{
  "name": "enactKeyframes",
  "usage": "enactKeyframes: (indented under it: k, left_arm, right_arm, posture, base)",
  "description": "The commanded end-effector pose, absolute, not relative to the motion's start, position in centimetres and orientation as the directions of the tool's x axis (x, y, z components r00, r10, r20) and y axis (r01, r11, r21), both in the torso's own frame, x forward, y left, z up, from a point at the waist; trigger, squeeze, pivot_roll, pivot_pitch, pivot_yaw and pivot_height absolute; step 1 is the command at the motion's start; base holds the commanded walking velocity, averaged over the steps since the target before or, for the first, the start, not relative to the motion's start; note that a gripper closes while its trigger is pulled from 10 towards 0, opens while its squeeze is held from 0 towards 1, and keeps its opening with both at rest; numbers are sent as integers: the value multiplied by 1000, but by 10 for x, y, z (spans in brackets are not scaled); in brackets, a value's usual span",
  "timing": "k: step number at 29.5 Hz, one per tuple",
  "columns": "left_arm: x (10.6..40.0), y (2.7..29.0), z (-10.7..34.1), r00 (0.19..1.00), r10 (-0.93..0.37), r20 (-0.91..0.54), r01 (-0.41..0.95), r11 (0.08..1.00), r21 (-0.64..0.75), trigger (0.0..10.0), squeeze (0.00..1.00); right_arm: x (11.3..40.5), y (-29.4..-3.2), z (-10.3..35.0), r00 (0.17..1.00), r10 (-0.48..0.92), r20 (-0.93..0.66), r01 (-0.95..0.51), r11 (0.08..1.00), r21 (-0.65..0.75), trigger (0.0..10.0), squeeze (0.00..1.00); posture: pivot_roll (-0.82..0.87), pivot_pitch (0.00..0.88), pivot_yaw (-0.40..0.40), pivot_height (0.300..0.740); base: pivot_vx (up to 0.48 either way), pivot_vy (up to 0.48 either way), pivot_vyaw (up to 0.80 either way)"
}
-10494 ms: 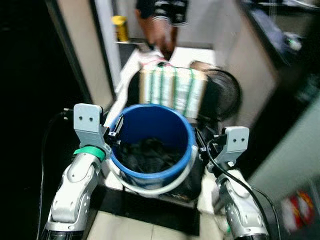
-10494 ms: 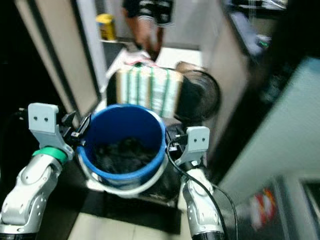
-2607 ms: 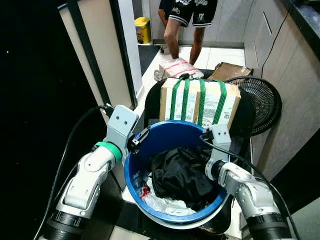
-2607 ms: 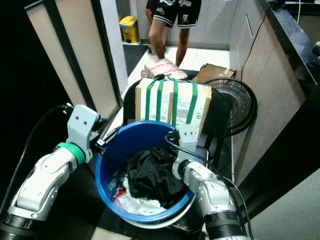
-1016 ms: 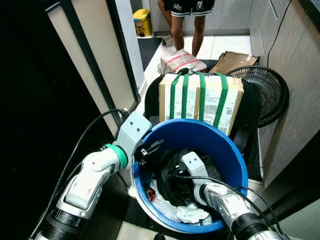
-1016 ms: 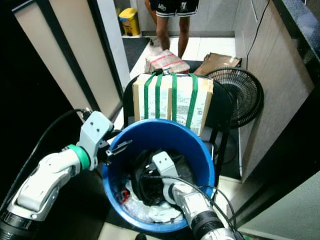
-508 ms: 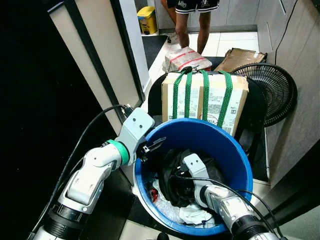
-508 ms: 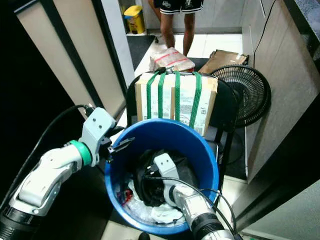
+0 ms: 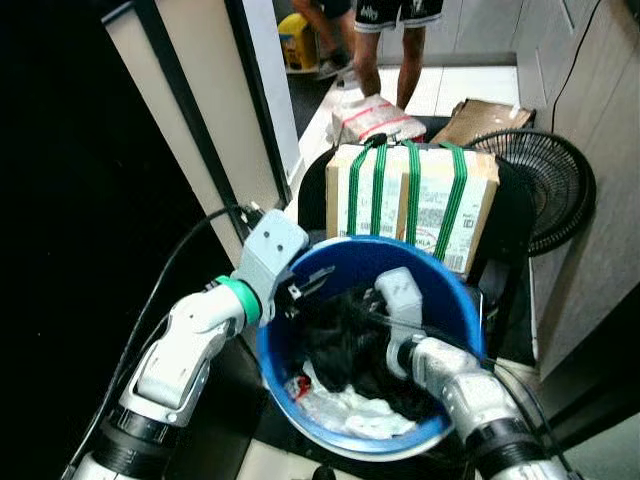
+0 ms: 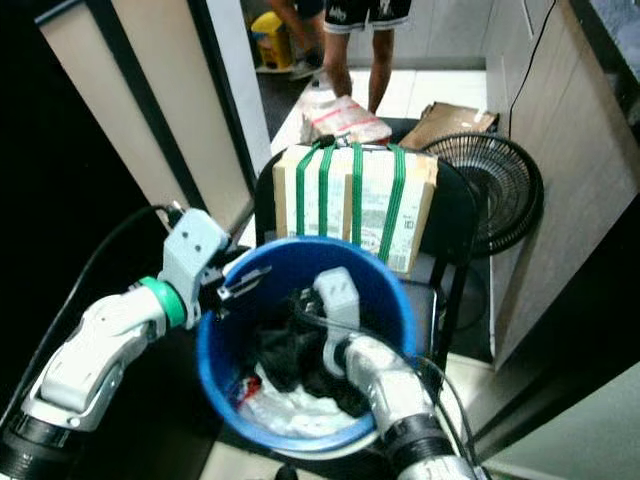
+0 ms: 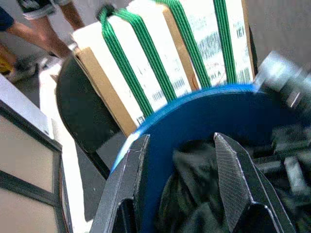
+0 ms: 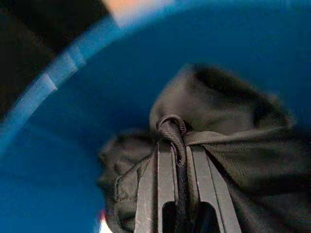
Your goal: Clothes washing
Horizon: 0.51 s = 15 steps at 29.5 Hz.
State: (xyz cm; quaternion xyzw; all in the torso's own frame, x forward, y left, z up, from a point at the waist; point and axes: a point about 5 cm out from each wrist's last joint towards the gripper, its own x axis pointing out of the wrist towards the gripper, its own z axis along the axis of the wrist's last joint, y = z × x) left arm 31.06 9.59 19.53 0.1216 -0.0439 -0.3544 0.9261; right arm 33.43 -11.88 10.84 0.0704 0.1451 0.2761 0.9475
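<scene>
A blue bucket (image 9: pixel 345 255) stands in front of me with a black garment (image 9: pixel 335 345) heaped inside over white plastic (image 9: pixel 350 410). My right gripper (image 9: pixel 355 312) reaches into the bucket. In the right wrist view this gripper (image 12: pixel 172 145) is shut on a fold and cord of the black garment (image 12: pixel 218 107). My left gripper (image 9: pixel 312 283) sits at the bucket's left rim. In the left wrist view the left gripper (image 11: pixel 180 138) is open, both fingers inside the bucket's rim.
Behind the bucket a cardboard box with green straps (image 9: pixel 410 200) rests on a black chair (image 9: pixel 510 215). A floor fan (image 9: pixel 545 180) leans at the right wall. A person's legs (image 9: pixel 385 40), a white sack (image 9: pixel 375 115) and a yellow bin (image 9: pixel 298 25) are beyond. A door frame (image 9: pixel 200 130) stands left.
My right gripper has moved down inside the bucket and closed on the black garment. The person behind has stepped toward the left. The left gripper stays at the rim.
</scene>
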Motion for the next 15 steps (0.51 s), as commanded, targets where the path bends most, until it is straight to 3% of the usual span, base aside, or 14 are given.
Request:
enactKeyframes:
  k: [1, 4, 7, 11, 12, 15]
  left_arm:
    - [309, 101, 200, 761, -647, 35, 623, 745, 238, 10000, 0]
    - [309, 101, 201, 764, -644, 48, 619, 751, 228, 10000, 0]
    - [305, 102, 201, 777, -626, 71, 600, 770, 217, 10000, 0]
    - [304, 103, 201, 785, -614, 77, 588, 780, 214, 10000, 0]
    - [304, 104, 201, 795, -601, 86, 575, 791, 211, 10000, 0]
    - [304, 104, 201, 795, -601, 86, 575, 791, 211, 10000, 0]
  right_arm:
    - [338, -117, 130, 811, 570, -130, -522, 806, 279, 0, 0]
    - [340, -119, 141, 816, 571, -85, -528, 797, 293, 0, 0]
    - [348, -125, 185, 820, 567, 83, -562, 768, 307, 0, 0]
    - [350, -127, 201, 817, 558, 146, -572, 756, 316, 0, 0]
    - [354, -131, 220, 819, 528, 226, -574, 752, 324, 0, 0]
    - [354, -131, 220, 819, 528, 226, -574, 752, 324, 0, 0]
  posture:
    - [18, 24, 167, 740]
    - [19, 22, 159, 740]
    - [22, 15, 124, 740]
    - [21, 11, 104, 740]
    - [23, 8, 85, 740]
    - [23, 8, 85, 740]
  base:
    - [0, 0, 0]
    - [0, 0, 0]
    - [0, 0, 0]
    - [0, 0, 0]
    - [0, 0, 0]
    - [0, 0, 0]
